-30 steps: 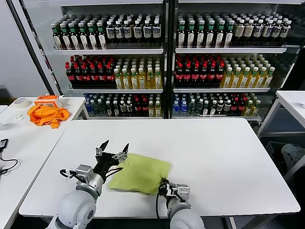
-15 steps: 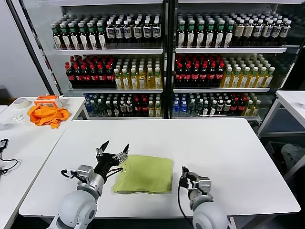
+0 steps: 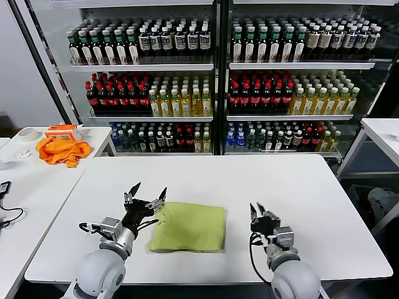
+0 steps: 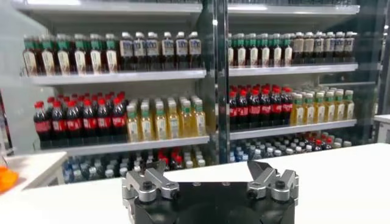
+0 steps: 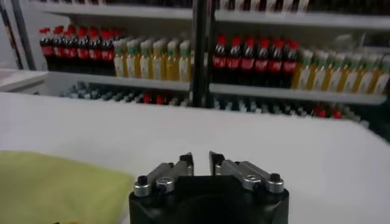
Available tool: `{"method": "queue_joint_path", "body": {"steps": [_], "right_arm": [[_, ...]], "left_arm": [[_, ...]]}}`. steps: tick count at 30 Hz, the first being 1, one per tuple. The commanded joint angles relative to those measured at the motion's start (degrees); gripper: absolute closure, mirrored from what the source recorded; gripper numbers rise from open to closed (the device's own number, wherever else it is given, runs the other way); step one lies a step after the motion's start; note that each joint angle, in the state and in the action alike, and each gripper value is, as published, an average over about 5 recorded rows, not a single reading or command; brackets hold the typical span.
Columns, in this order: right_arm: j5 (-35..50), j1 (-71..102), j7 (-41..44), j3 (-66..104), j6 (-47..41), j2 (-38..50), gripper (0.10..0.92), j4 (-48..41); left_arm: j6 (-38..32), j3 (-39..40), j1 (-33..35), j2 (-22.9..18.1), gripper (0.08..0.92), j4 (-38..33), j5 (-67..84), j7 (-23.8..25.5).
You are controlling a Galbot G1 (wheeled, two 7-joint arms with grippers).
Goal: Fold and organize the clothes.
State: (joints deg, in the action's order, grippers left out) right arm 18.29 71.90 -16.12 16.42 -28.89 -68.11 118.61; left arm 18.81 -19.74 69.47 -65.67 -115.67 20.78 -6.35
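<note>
The lime T-shirt [image 3: 187,227] lies folded into a flat rectangle on the white table [image 3: 280,180], near the front edge; no print shows. Its corner also shows in the right wrist view [image 5: 55,182]. My left gripper [image 3: 146,194] is open wide and empty, raised just off the shirt's left edge; its wrist view shows the spread jaws [image 4: 205,167] facing the shelves. My right gripper [image 3: 257,210] sits right of the shirt, apart from it. Its fingertips [image 5: 201,159] stand almost together with nothing between them.
An orange garment [image 3: 59,149], a tape roll [image 3: 26,134] and an orange box [image 3: 62,129] lie on the side table at the left. Drink coolers full of bottles [image 3: 212,81] stand behind the table. Another white table [image 3: 383,134] is at the right.
My right gripper has left the shirt's front right corner and moved to the right, clear of it. The shirt has settled into a squarer rectangle. The left gripper has hardly moved.
</note>
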Motion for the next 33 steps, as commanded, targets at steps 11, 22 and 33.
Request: {"method": "queue_joint_path", "body": {"steps": [11,22,33], "right_arm": [[-7.9,-0.5,5.9,10.9,12.1,-2.1,0.433,-3.0],[-12.2,-0.3,6.0,11.3,15.4,-2.6,0.205,-6.2],[-13.5,-0.9,6.6,10.6,14.9,-2.5,0.203,-6.4]], "left_arm": [[-13.8,-2.7,1.6,0.0,0.177,7.0,-8.4,2.1],[-16.4,-4.5,0.9,0.3,0.177,9.2,-8.0,4.6],[-18.2,-7.1,0.8,2.8,0.177,11.1,-6.2,6.8]]}}
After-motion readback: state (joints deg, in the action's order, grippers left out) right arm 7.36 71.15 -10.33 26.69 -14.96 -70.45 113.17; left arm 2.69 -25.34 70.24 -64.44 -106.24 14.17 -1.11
